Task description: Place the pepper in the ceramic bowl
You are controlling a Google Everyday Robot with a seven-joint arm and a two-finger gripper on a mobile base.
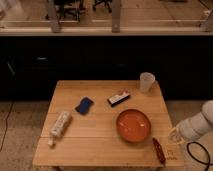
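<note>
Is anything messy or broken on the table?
Nothing looks spilled or broken. The pepper lies close to the table's front right corner, outside the empty ceramic bowl. The cup stands upright. The gripper hangs just off the table's right edge.

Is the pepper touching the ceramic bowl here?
Apart. The camera view shows bare wood between the pepper and the ceramic bowl; the gripper is right of both.

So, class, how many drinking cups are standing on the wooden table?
1: the cup at the table's far right corner. The gripper is off the right edge, beside the pepper.
</note>
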